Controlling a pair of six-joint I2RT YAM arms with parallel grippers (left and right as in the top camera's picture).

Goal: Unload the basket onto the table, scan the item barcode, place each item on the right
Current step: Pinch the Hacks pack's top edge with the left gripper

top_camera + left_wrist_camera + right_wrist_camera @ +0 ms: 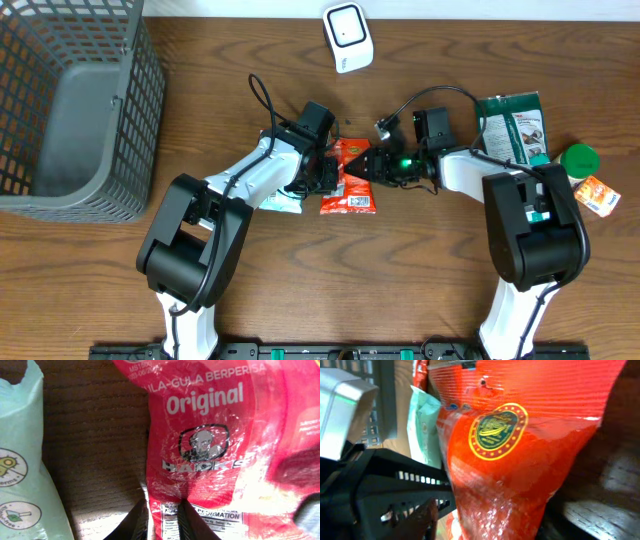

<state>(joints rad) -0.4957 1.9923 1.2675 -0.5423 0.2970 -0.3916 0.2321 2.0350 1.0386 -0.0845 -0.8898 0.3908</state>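
The item is a red snack packet (350,172) lying on the wooden table between both arms, with a white printed patch (361,201) at its near end. My left gripper (327,174) is part open at the packet's left edge; in the left wrist view its dark fingers (143,521) stand apart beside the nutrition panel (210,519). From the right, my right gripper (372,168) straddles the packet (520,460). A gap shows between its left finger (426,516) and the foil, so it stands open. A white scanner (347,37) sits at the table's far edge.
A grey wire basket (70,100) fills the far left. A mint-green packet (285,203) lies under my left arm. At the right are a green bag (512,125), a green lid (578,158) and a small orange packet (597,195).
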